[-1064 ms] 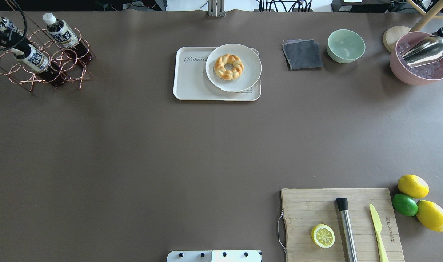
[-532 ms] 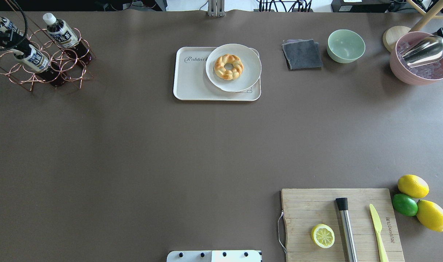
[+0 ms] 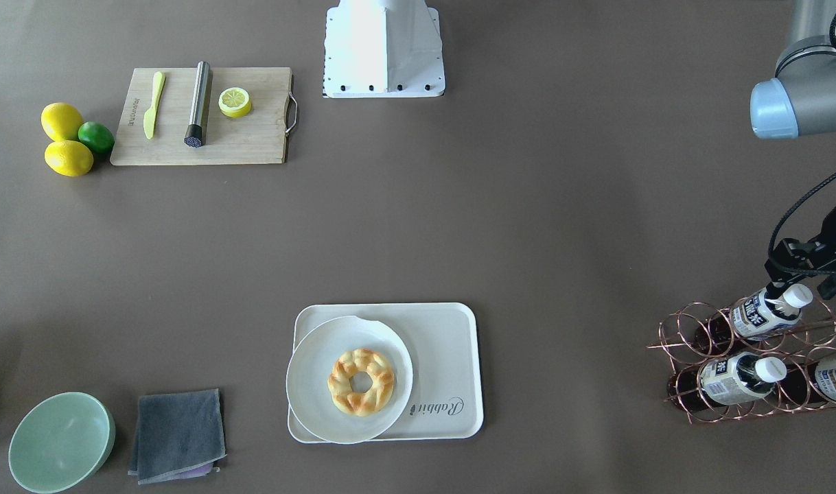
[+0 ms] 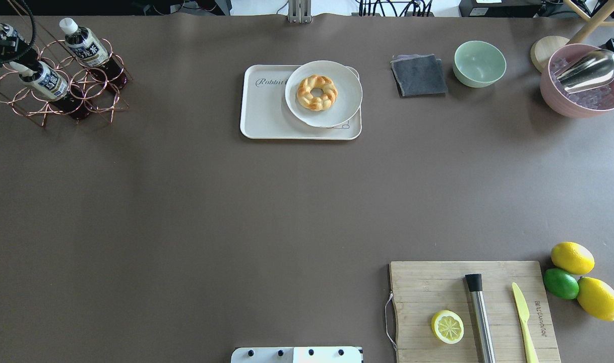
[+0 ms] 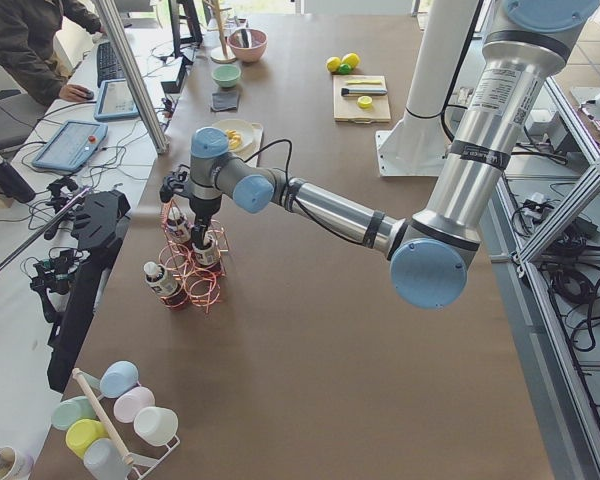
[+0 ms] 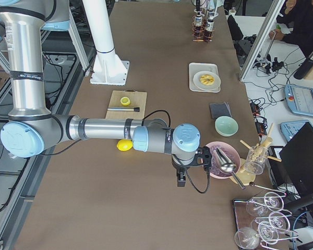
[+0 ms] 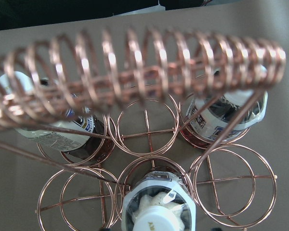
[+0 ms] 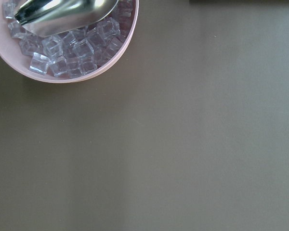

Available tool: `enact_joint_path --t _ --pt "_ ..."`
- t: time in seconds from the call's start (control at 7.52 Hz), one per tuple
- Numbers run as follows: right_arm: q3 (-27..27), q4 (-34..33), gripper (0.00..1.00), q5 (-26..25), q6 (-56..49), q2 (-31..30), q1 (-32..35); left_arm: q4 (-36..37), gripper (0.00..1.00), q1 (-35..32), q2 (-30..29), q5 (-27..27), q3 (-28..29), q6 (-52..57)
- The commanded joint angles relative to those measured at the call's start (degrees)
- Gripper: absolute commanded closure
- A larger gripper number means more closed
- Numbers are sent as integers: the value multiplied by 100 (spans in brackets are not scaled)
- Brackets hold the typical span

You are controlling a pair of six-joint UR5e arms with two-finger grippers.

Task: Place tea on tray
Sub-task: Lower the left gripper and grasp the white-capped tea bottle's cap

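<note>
Three tea bottles lie tilted in a copper wire rack [image 4: 60, 96] at the table's far left: one [image 4: 87, 48], one [image 4: 46, 81] and one half hidden at the edge [image 4: 4, 31]. My left gripper [image 3: 802, 288] hangs over the rack with its fingers apart on either side of the white cap [image 3: 799, 295] of the bottle nearest the robot [image 3: 758, 314], not closed on it. That cap fills the bottom of the left wrist view [image 7: 156, 216]. The cream tray [image 4: 264, 113] carries a white plate [image 4: 345, 80] with a doughnut. My right gripper [image 6: 180, 179] shows only in the side view, wide open.
A pink bowl of ice [image 4: 554, 96] with a metal scoop, a green bowl [image 4: 480, 63] and a grey cloth [image 4: 419, 75] stand at the far right. A cutting board [image 4: 418, 282] with a lemon half, metal rod and knife, plus lemons and a lime [image 4: 561, 283], lies near right.
My left gripper has shifted only slightly, still over the white cap of the bottle nearest the robot. The bottles, rack and tray have not moved.
</note>
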Motion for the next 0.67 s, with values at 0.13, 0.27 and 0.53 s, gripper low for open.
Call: enact_joint_path --t 0.13,0.27,0.53 --pt "-31 0 0 0 0 -4 0 -29 35 -2 -107 0 159 9" --pt "-31 0 0 -9 0 -4 -9 -38 46 -2 -115 0 168 9" --pt "-31 0 0 -9 0 -4 0 -38 68 -11 -115 -96 168 18"
